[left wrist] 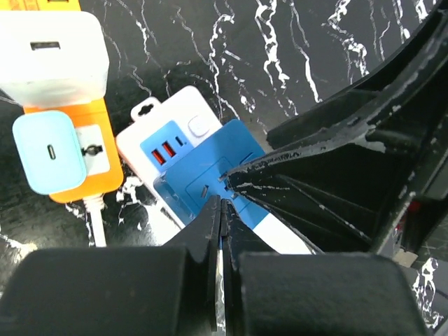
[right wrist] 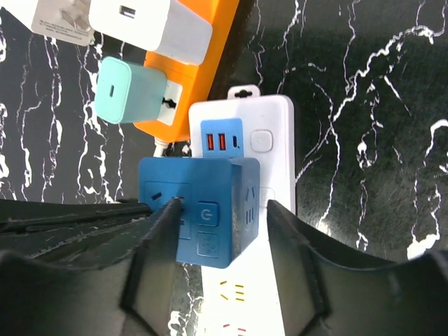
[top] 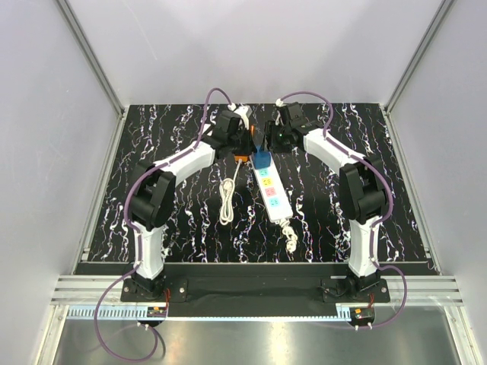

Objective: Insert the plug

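Your plug [right wrist: 203, 210] sat on the strip [right wrist: 274, 126] at its switch end, your right gripper [right wrist: 224, 204] spread around it, one finger touching, while your left gripper [left wrist: 222, 204] was pinched closed, empty, just beside it.

Plug [top: 262, 159] sits on far end of pwr strip [top: 274, 196]; 2nd strip [left wrist: 105, 171] just behind-left; coiled cable [top: 227, 204] left of pwr strip.

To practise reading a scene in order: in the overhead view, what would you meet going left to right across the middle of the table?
Left arm → coiled white cable → white power strip → right arm.
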